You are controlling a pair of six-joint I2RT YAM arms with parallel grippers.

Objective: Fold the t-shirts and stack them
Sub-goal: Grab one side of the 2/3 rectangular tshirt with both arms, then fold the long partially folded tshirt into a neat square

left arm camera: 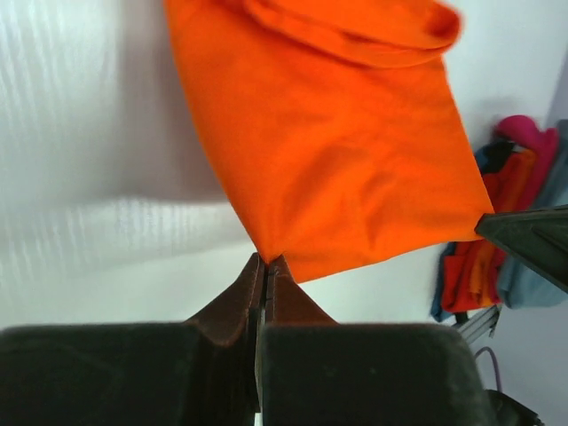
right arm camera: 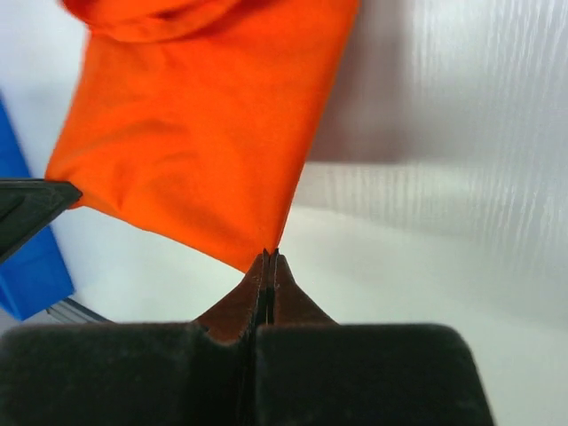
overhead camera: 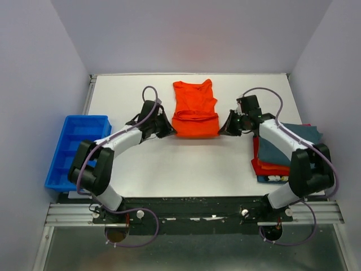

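Note:
A bright orange-red t-shirt [overhead camera: 195, 110] lies partly folded at the middle back of the table, its near part doubled over. My left gripper [overhead camera: 171, 131] is shut on its near left corner; the left wrist view shows the cloth [left arm camera: 337, 142] pinched between the closed fingertips [left arm camera: 266, 264]. At the near right corner my right gripper [overhead camera: 221, 131] is shut on the cloth too, the shirt [right arm camera: 195, 151] meeting the closed tips [right arm camera: 270, 257]. A stack of folded t-shirts [overhead camera: 282, 149], dark teal over red and blue, sits at the right table edge.
A rigid blue plastic bin [overhead camera: 76, 149] stands at the left table edge, beside the left arm. The white table [overhead camera: 186, 164] ends at grey walls behind and to both sides. The folded stack [left arm camera: 497, 222] also shows at the right of the left wrist view.

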